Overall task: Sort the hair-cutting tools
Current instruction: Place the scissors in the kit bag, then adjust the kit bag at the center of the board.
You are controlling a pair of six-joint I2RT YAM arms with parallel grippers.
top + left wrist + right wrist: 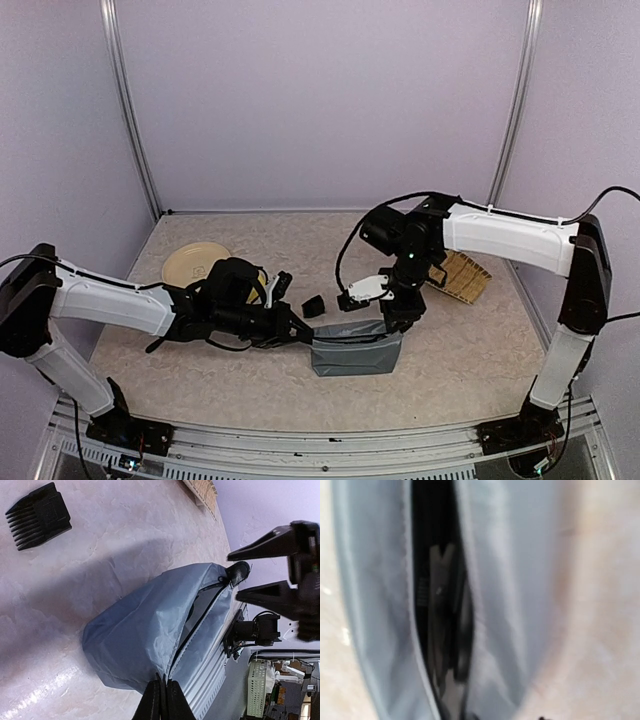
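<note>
From above, the left jaws [303,336] are closed on the left end of the grey pouch [355,355], and the right jaws [402,316] hang just over its top edge. The small black piece [313,306] lies on the table [450,370] just behind the left jaws, outside the pouch. In the left wrist view, those jaws [162,702] are pinched shut on the pouch's [145,640] near end at the zip seam, with the mouth stretching away from them. At its far end the right jaws [234,577] stand apart, gripping nothing. Between their 2 tips sits a dark rounded end [238,572]; I cannot tell whether it is a tool or the zip pull. In the right wrist view, blurred, the open slit lies straight below, with pale metal shapes [440,580] inside, probably scissors. This looks like a drop into the pouch. To do it well, the left pinch should stay firm and taut so the mouth does not sag. The right jaws should rise straight up, clear of the zip edges, before going for the 1 piece outside.
</note>
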